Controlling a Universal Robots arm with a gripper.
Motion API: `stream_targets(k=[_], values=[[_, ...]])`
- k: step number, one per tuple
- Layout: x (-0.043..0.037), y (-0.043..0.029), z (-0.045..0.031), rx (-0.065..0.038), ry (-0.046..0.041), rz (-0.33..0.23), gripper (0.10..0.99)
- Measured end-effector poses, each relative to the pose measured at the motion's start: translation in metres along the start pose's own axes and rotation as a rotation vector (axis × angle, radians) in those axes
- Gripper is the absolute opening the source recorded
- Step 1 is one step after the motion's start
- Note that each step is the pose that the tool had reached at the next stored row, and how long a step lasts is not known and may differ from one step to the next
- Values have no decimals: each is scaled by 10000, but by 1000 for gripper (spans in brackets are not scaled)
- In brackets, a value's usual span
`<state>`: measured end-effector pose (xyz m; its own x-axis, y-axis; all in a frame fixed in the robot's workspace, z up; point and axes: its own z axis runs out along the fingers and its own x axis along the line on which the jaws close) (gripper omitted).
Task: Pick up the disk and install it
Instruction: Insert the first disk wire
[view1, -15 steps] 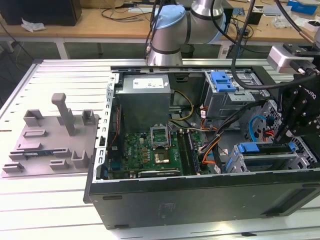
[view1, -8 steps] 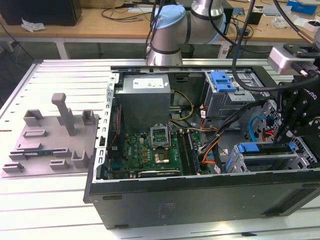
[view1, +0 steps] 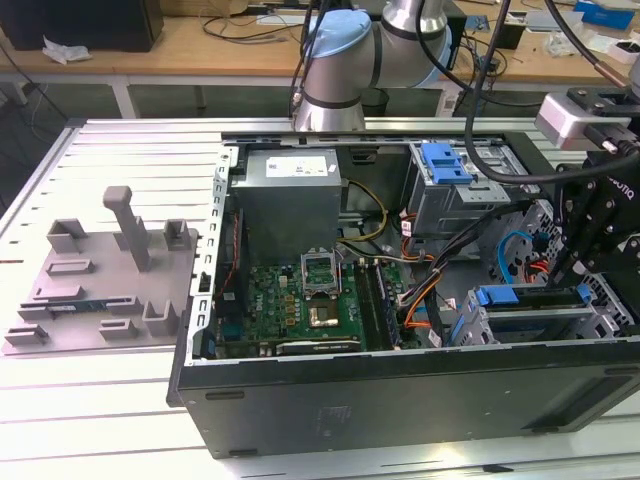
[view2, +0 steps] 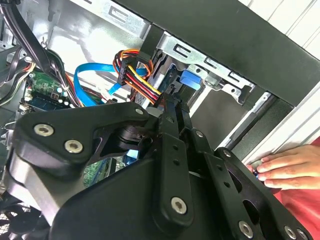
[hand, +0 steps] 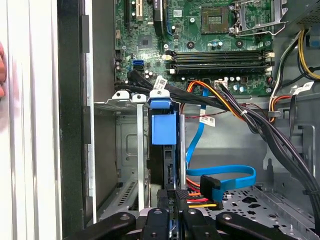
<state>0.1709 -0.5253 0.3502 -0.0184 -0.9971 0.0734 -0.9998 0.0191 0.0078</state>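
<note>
The disk (view1: 535, 297) lies edge-on in the lower drive cage (view1: 530, 328) at the exterior view's right, its blue carrier strip facing up. In the first wrist view the disk (hand: 164, 125) is a blue-fronted slab standing between the cage's metal walls (hand: 127, 145). Its blue front also shows in the second wrist view (view2: 190, 80). My gripper (view1: 567, 272) hangs over the disk's right end. Its black fingers are drawn together at the disk's near end in both wrist views (hand: 172, 195) (view2: 172, 102). Whether they touch it I cannot tell.
A blue bracket (view1: 447, 163) tops the upper cage. The motherboard (view1: 300, 290) and power supply (view1: 290, 190) fill the case's left. Blue and orange cables (hand: 225, 177) lie beside the cage. A hand (view2: 285, 167) is over the white table. A grey fixture (view1: 100, 270) lies outside the case.
</note>
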Motion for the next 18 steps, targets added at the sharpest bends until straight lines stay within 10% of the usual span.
stream_targets(k=[18], values=[[-3, 22, 11, 115, -114, 7, 169]])
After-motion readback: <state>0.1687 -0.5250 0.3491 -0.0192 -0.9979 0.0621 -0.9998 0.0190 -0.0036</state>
